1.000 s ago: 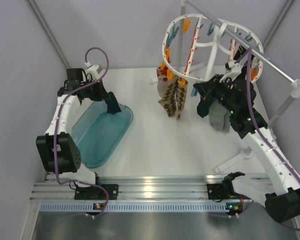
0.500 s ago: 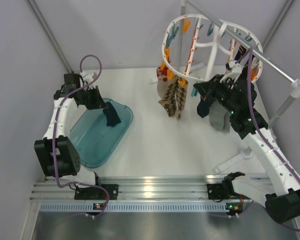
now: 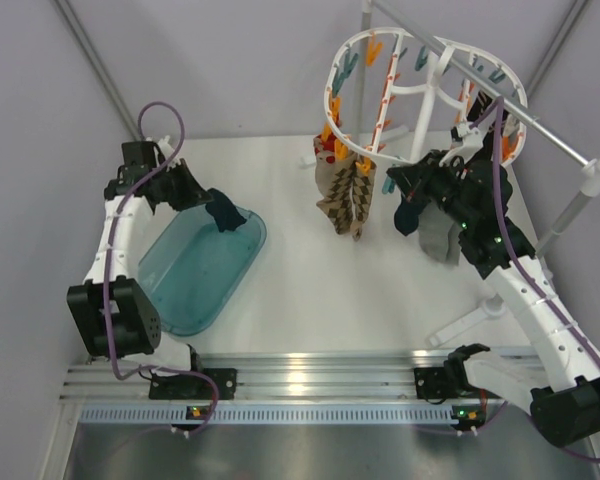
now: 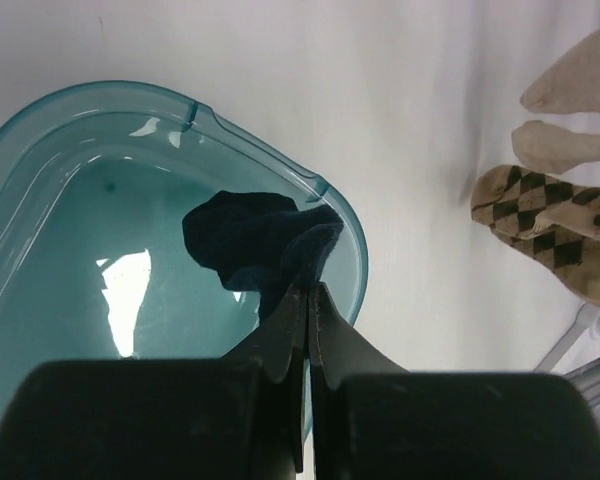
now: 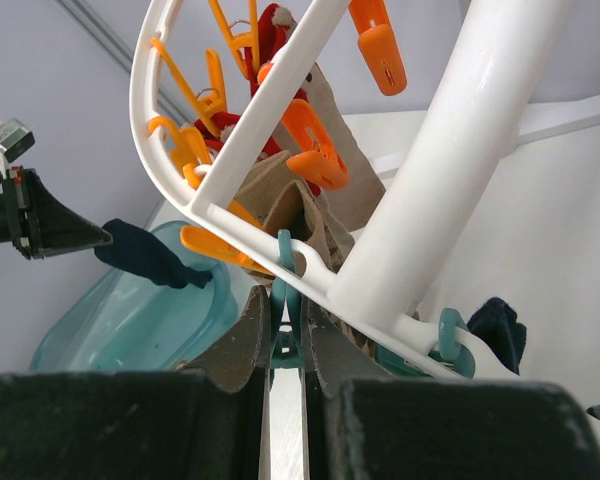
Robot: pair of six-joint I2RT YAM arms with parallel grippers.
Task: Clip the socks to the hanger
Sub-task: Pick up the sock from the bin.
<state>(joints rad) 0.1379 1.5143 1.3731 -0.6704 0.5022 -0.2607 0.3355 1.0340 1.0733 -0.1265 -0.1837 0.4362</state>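
Observation:
My left gripper [image 3: 206, 196] is shut on a dark navy sock [image 3: 223, 212] and holds it over the far end of the teal tub [image 3: 195, 275]; the sock [image 4: 260, 245] hangs from my fingertips in the left wrist view. The white hanger [image 3: 410, 90] hangs from a metal rod at the back right. Brown-and-beige zigzag socks [image 3: 347, 197] hang from its pegs, and a grey sock [image 3: 439, 235] and a dark sock [image 3: 408, 215] hang by my right arm. My right gripper [image 5: 286, 320] is shut on a teal peg [image 5: 285, 300] of the hanger, squeezing it.
The tub sits at the left of the white table. The metal rod [image 3: 540, 125] and its stand [image 3: 570, 215] rise at the right, with the stand's feet [image 3: 470, 320] on the table. Grey walls close in left and right.
My left gripper has moved only a little, still holding the navy sock over the far end of the tub. The right arm has not moved.

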